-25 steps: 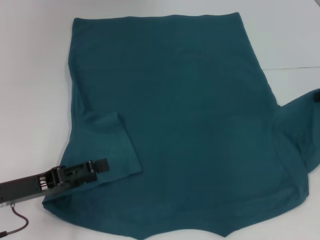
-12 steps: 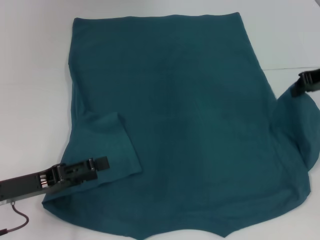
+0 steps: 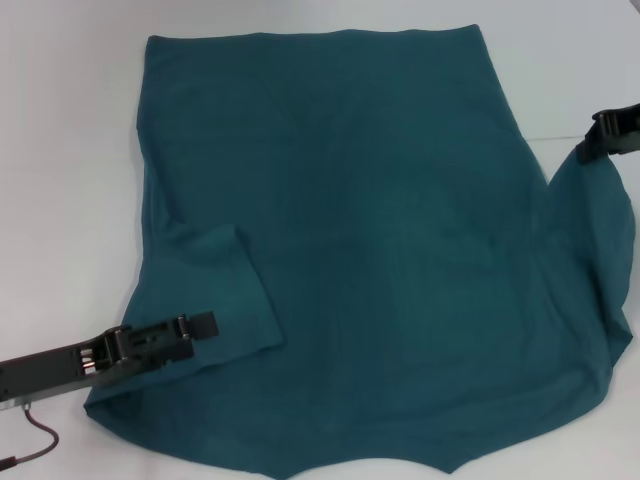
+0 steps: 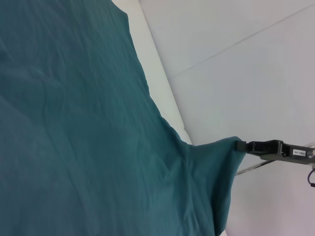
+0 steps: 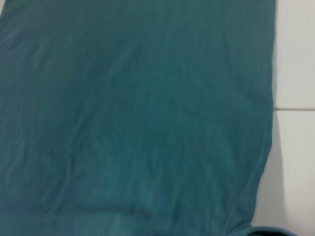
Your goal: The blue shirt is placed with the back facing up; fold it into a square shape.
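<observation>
Plain teal-blue shirt [image 3: 350, 250], spread flat, hem toward twelve o'clock. Sleeve at eight o'clock folded inward onto the body; sleeve at three o'clock lifted, hanging in folds.

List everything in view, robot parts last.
shirt: one, dark teal-blue, spread flat over most of the table, left sleeve folded onto the body, right sleeve lifted at its tip.
table: one, white, under the shirt, with a thin seam line on its right side.
cable: one, dark reddish, hanging below the left arm near the table's edge.
left gripper: one, black, hovering over the folded left sleeve.
right gripper: one, black, at the right edge, shut on the right sleeve's tip and holding it above the table.
</observation>
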`<move>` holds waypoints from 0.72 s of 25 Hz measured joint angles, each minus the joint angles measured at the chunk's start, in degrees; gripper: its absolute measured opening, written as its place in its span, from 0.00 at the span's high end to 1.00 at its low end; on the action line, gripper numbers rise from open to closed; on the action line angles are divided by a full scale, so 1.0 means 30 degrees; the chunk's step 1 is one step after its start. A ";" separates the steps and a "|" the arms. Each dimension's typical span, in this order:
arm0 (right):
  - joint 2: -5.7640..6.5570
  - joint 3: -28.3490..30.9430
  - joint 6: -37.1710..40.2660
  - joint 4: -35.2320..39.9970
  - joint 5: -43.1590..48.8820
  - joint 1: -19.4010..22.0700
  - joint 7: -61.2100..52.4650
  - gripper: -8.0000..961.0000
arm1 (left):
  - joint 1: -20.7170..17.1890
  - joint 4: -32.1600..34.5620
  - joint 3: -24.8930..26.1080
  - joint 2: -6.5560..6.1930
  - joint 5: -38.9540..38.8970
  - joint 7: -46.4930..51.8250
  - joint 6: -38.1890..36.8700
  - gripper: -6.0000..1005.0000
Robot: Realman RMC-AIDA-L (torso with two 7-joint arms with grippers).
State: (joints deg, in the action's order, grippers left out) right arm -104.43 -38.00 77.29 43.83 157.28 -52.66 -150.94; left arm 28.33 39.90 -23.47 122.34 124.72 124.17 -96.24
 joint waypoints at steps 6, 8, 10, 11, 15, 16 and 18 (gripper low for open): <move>-0.0325 -0.1559 0.0118 -0.1343 0.0017 -0.0588 -0.0066 0.95 | 0.0015 -0.0026 -0.0001 -0.0001 0.0000 0.0027 0.0310 0.10; -0.0535 -0.1797 0.0087 -0.1973 0.0019 -0.0903 -0.0073 0.95 | 0.0048 -0.0045 0.0000 0.0000 0.0000 0.0030 0.0409 0.10; -0.0745 -0.1957 0.0048 -0.2522 0.0019 -0.1230 -0.0113 0.95 | 0.0069 -0.0123 -0.0001 0.0000 0.0000 0.0034 0.0491 0.10; -0.0834 -0.2047 0.0021 -0.2709 0.0020 -0.1372 -0.0150 0.95 | 0.0082 -0.0167 -0.0002 0.0000 0.0000 0.0034 0.0525 0.10; -0.1061 -0.3169 -0.0496 -0.3190 0.0044 -0.1694 -0.0974 0.95 | 0.0105 -0.0264 -0.0001 -0.0001 0.0000 0.0036 0.0662 0.10; -0.1101 -0.3622 -0.0784 -0.3258 0.0052 -0.1721 -0.1472 0.95 | 0.0105 -0.0264 0.0001 0.0000 0.0000 0.0035 0.0672 0.10; -0.1159 -0.4278 -0.1426 -0.3289 0.0188 -0.1722 -0.2390 0.95 | 0.0108 -0.0264 -0.0001 0.0000 0.0000 0.0035 0.0691 0.10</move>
State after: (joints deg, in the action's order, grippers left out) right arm -107.91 -50.83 73.01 33.97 157.84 -57.83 -158.11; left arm 28.65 39.11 -23.47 122.35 124.72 124.28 -94.17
